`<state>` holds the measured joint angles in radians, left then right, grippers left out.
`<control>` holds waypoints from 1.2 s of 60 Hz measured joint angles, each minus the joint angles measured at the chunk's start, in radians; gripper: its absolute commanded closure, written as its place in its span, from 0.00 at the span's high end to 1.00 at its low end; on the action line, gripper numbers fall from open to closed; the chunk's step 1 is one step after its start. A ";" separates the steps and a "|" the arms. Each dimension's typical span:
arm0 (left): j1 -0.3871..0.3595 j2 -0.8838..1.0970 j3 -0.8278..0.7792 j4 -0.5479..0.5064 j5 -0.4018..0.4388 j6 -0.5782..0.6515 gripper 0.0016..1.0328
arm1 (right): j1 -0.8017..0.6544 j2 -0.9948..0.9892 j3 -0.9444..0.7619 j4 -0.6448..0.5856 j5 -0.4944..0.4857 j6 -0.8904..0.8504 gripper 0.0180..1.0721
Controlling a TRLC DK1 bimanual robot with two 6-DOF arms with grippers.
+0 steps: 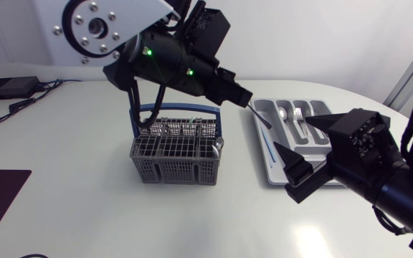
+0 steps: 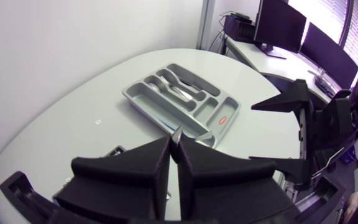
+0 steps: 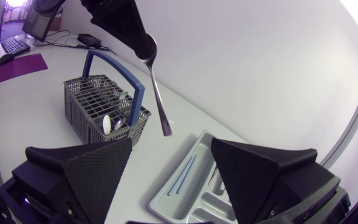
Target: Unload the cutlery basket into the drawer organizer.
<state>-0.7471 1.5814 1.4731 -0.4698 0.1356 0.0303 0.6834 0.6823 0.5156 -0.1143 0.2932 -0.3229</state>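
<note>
Our left gripper (image 2: 174, 144) is closed tight on a metal spoon (image 3: 157, 93). It holds the spoon at the bowl end, and the thin, slightly curved handle hangs down and free in the air. The handle tip touches nothing. It is above the side of the drawer organizer (image 1: 267, 109) that faces the cutlery basket (image 1: 171, 168).

The basket is grey with a blue handle. It stands upright on the white table (image 1: 63, 158), just beside the organizer, and some cutlery is inside it. The organizer is a grey tray with long compartments. Spoons and forks (image 1: 295, 115) lie in the middle ones and a thin blue piece (image 3: 182, 174) lies in a side one.

Our right gripper (image 3: 171, 146) is wide open and holds nothing. It hangs over the organizer's side away from the basket, apart from the spoon, and the compartments on the basket side are uncovered.
</note>
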 measured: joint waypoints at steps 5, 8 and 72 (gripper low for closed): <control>-0.001 0.018 0.014 -0.005 0.030 -0.013 0.03 | 0.016 0.014 0.000 0.031 0.000 -0.013 0.82; -0.001 0.026 0.015 -0.005 0.045 -0.014 0.03 | 0.027 0.025 0.000 0.048 0.000 -0.023 0.82; 0.016 0.043 0.028 -0.050 0.180 -0.056 0.03 | 0.064 0.240 -0.012 0.328 0.008 -0.180 0.33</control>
<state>-0.7311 1.6245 1.5009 -0.5194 0.3153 -0.0261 0.7475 0.9222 0.5037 0.2138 0.3012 -0.5030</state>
